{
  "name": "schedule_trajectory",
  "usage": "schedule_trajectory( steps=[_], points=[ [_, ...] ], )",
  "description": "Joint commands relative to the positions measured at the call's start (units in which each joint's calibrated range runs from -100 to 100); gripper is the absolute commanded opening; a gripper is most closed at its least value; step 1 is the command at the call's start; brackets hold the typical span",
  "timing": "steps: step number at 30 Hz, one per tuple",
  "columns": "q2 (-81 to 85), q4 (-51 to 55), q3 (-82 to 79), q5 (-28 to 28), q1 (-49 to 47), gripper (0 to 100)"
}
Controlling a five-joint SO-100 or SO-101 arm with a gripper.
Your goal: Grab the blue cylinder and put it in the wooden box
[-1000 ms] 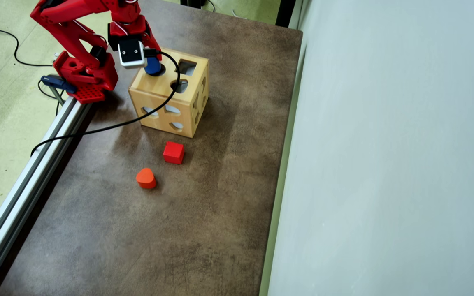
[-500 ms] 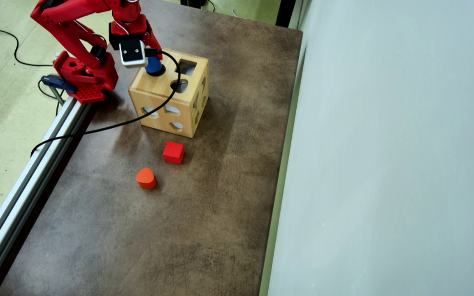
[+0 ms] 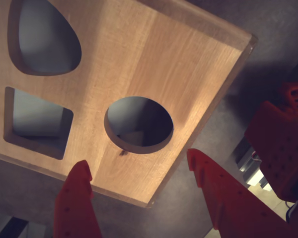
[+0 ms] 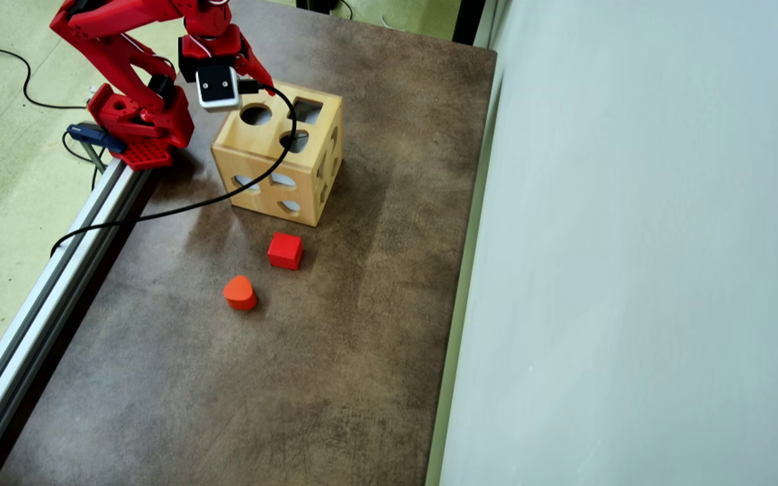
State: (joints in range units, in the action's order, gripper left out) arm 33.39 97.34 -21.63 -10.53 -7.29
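The wooden box stands on the brown table near the arm's base. In the wrist view its top face fills the upper left of the frame, with a round hole, a square hole and a rounded hole. My gripper is open and empty, its two red fingers spread wide over the box's near corner, just below the round hole. In the overhead view one red finger reaches over the box's back edge. The blue cylinder shows in neither view.
A red cube and an orange-red rounded block lie on the table in front of the box. A black cable trails across the box and table. An aluminium rail edges the left side; a pale wall borders the right.
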Motion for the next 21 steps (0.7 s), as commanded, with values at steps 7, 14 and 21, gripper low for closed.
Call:
schedule_trajectory(
  steps=[7, 14, 21],
  points=[
    [0.9, 0.3, 1.3, 0.2, 0.1, 24],
    [1.1, 0.3, 1.5, 0.2, -0.4, 3],
    [13.2, 0.3, 1.6, 0.2, -0.4, 2]
  ],
)
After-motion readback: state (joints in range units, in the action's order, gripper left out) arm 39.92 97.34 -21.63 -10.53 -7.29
